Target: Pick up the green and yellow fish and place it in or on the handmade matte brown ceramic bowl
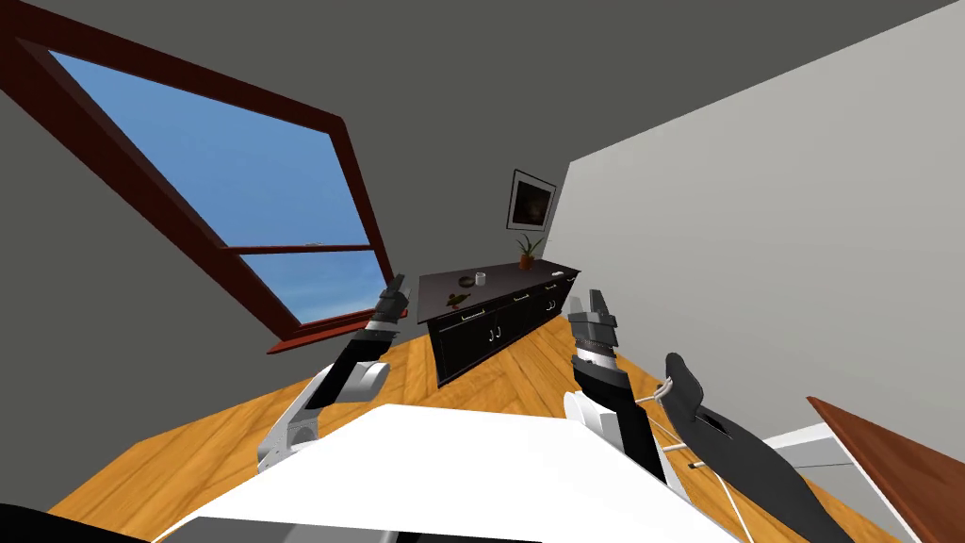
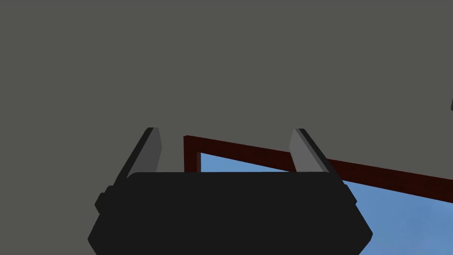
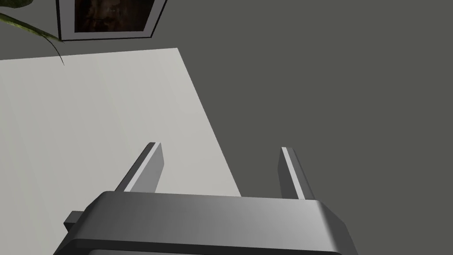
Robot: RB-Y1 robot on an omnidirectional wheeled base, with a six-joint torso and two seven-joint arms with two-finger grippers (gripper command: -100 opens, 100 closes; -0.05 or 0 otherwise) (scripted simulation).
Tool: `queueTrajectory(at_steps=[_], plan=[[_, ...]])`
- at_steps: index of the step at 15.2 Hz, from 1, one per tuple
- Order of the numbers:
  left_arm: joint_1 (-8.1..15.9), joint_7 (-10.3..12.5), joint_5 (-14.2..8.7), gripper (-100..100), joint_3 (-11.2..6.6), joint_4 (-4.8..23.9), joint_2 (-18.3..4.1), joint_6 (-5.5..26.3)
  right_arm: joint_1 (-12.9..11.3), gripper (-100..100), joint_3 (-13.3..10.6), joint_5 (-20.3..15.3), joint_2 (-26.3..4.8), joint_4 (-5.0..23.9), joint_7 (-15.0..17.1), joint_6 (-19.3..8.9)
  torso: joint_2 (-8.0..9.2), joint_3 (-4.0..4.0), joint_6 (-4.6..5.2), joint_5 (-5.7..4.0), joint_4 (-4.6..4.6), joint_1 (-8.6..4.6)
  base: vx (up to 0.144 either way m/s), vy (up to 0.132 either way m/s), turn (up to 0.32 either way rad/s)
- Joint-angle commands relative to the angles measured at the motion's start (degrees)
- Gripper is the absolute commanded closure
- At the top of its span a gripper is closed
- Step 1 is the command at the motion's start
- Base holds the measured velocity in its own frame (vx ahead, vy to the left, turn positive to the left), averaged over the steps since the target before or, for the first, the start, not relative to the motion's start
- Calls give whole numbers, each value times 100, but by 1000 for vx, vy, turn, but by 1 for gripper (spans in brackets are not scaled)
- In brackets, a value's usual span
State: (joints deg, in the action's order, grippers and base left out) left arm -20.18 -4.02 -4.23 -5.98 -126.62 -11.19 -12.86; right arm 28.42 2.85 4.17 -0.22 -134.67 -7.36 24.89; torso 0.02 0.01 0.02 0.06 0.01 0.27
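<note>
Across the wooden floor stands a black sideboard (image 1: 490, 325). Near its front end lies a small green and yellowish fish (image 1: 458, 301). A little further back on the same top sits a small dark bowl (image 1: 466, 281). Both arms are raised in front of me, well short of the sideboard. My left gripper (image 1: 400, 283) (image 2: 225, 130) is open and holds nothing. My right gripper (image 1: 594, 300) (image 3: 221, 146) is likewise open and holds nothing.
Next to the bowl stands a white mug (image 1: 481, 278), and a potted plant (image 1: 526, 253) grows at the sideboard's far end. A black chair (image 1: 716, 434) and a brown table edge (image 1: 895, 462) are close on my right. Wooden floor (image 1: 528, 377) lies between me and the sideboard.
</note>
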Motion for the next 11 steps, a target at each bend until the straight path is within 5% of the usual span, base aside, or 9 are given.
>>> queueTrajectory(at_steps=[1,11], plan=[[103,28,-95,-100,-33,24,-26,184,0,0,0,0,0,0,0,0,0,0,0,0,0,0,-15,49,-99],[599,238,-689,-100,-160,222,-48,1181,0,0,0,0,0,0,0,0,-5,-3,1,0,-1,1,-8,63,-125]])
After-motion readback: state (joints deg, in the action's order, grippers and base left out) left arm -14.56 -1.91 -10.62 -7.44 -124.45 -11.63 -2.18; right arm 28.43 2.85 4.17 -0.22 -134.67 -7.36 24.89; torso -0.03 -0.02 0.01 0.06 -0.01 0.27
